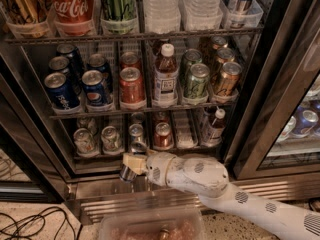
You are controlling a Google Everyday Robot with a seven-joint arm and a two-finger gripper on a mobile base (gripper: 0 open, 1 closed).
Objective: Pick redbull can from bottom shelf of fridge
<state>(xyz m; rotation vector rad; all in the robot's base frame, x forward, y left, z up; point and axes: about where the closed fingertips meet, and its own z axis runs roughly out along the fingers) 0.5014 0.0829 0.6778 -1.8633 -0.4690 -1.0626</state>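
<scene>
Silver-topped redbull can [136, 135] stands in a middle lane of the bottom shelf [186, 134] of the fridge [260, 94], beside a small red can [162, 134]. Gripper [131, 165] sits just below it at the shelf front; it grips a silver can.

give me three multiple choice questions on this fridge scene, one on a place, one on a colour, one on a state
1. Where is the pincer?
A) up at the top shelf
B) low, at the front of the bottom shelf
C) down on the floor

2. What colour is the cap of the middle-shelf bottle?
A) white
B) green
C) black

3. How is the small red can on the bottom shelf?
A) lying on its side
B) upright
C) hanging upside down

Answers:
1 B, it sits just before the lowest rack's edge.
2 A, the cap shows white above the dark bottle.
3 B, its round top faces up.
</scene>
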